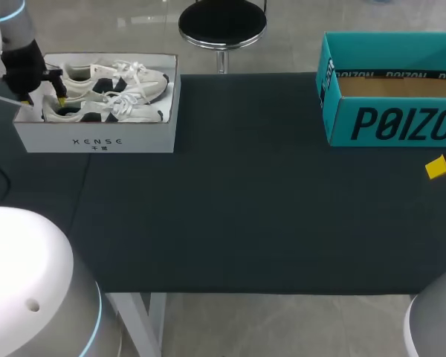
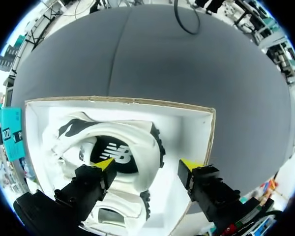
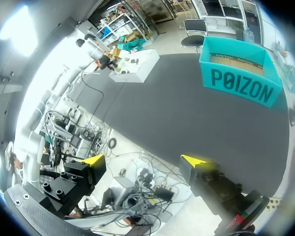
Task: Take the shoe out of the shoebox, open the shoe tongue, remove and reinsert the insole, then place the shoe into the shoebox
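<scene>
Lab — robot arm (image 1: 18, 53) at black table (image 1: 245, 223).

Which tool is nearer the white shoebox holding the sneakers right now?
Left. The left tool hangs open over the white shoebox, above the heel end of a sneaker. The right tool is open at the table's opposite side, near the teal box.

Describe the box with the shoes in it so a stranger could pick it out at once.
On the dark table, go to the far left corner, under my left gripper. The white shoebox there is open and holds white sneakers with dark patches; the teal box at far right, the only other box, shows bare cardboard inside.
</scene>
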`<state>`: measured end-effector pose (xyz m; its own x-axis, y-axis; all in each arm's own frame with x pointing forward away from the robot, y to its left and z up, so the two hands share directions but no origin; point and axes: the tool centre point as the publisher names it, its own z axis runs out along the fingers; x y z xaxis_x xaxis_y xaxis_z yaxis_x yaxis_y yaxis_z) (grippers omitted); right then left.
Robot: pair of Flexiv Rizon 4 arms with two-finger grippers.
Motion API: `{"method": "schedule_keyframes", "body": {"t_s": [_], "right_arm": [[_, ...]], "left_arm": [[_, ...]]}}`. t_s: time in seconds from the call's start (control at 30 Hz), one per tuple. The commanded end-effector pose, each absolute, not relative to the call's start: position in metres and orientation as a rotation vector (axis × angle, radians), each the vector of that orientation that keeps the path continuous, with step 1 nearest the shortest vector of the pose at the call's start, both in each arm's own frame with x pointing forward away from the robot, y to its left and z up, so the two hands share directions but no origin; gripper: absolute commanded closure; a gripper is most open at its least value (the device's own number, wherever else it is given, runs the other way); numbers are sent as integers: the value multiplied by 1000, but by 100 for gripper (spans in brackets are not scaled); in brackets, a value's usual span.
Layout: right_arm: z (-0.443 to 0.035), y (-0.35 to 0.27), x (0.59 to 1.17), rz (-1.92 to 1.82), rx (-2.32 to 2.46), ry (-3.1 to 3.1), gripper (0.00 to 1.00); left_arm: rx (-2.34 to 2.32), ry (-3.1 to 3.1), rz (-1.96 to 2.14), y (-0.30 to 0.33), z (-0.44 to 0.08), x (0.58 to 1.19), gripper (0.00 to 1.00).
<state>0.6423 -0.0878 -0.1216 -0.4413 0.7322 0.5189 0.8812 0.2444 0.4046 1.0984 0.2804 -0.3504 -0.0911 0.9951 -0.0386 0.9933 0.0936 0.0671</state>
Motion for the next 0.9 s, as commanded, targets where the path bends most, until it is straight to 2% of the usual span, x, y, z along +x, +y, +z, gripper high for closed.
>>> {"method": "schedule_keyframes", "body": {"t_s": [0.03,0.17,0.23,0.33,0.37,0.4,0.47,0.5,0.53,0.9], "right_arm": [[-124,-88,636,-990,-1525,-2293,0],[-124,-88,636,-990,-1525,-2293,0],[-124,-88,636,-990,-1525,-2293,0],[-124,-88,636,-990,-1525,-2293,0],[-124,-88,636,-990,-1525,-2293,0],[-124,-88,636,-990,-1525,-2293,0],[-124,-88,636,-990,-1525,-2293,0],[-124,-88,636,-990,-1525,-2293,0],[-124,-88,636,-990,-1525,-2293,0],[-124,-88,636,-990,-1525,-2293,0]], "left_arm": [[2061,2277,55,279,-354,1097,48],[2062,2281,60,279,-355,1097,40],[2062,2278,64,279,-356,1097,39],[2062,2278,64,279,-357,1097,56],[2062,2278,64,279,-357,1097,58],[2061,2279,66,279,-357,1097,72],[2059,2279,68,279,-357,1098,85],[2057,2278,68,280,-357,1098,96],[2056,2278,69,280,-357,1098,100],[2037,2242,67,284,-349,1097,100]]}}
